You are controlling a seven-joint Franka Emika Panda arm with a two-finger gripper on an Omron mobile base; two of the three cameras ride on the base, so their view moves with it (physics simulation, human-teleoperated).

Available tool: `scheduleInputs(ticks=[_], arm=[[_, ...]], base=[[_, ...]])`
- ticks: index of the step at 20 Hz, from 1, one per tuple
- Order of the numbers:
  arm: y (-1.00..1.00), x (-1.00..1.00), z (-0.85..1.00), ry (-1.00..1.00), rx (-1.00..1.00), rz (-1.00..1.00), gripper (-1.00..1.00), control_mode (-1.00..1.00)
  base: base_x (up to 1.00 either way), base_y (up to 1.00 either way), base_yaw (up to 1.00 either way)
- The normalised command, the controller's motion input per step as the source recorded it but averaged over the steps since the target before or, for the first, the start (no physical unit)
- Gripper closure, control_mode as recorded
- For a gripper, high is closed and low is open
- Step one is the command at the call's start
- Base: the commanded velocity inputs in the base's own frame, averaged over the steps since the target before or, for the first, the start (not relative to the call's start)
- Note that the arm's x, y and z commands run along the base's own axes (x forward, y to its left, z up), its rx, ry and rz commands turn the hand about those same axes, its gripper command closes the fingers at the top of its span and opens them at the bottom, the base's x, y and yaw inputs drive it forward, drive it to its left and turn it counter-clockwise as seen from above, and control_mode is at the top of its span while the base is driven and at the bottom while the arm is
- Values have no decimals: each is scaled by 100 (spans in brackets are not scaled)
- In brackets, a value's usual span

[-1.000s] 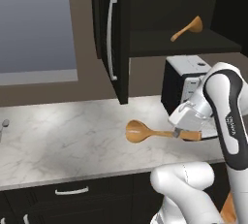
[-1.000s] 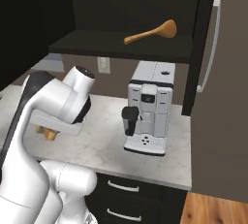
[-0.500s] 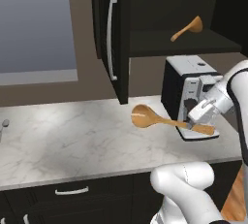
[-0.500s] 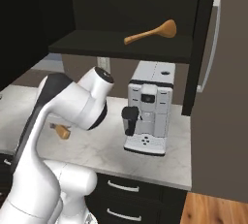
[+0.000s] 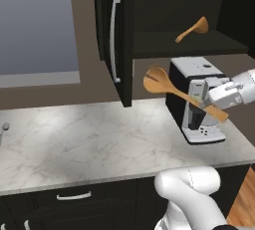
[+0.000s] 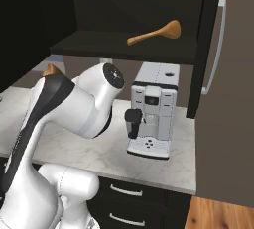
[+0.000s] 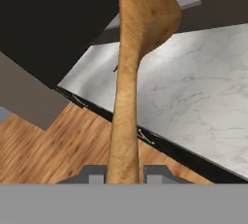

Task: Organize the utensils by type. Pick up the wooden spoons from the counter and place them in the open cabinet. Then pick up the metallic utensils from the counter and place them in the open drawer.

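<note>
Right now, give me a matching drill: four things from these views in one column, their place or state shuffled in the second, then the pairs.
Things:
1. orange-brown wooden spoon with its handle in the gripper
2. second orange-brown wooden spoon
3. silver and black coffee machine
4. small silver spoon

Places or states:
A. standing on the white marble counter, under the open cabinet
B. lying on the cabinet shelf
C. held in the air, bowl up
D. at the counter's far left edge

Pairs: 1-C, 2-B, 3-A, 4-D

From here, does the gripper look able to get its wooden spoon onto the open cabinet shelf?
Probably yes. The gripper holds the wooden spoon lifted before the coffee machine, just below the open cabinet shelf; its door is swung aside, and the other spoon leaves room.
</note>
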Motion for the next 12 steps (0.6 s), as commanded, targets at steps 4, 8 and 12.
scheduleInputs(ticks=[4,8,12], arm=[[-10,0,100,-4,17,-16,100,-100],[0,0,99,-17,15,-24,100,-100],[0,0,95,-18,12,-28,100,-100]], base=[[0,0,0],[0,0,0],[0,0,0]])
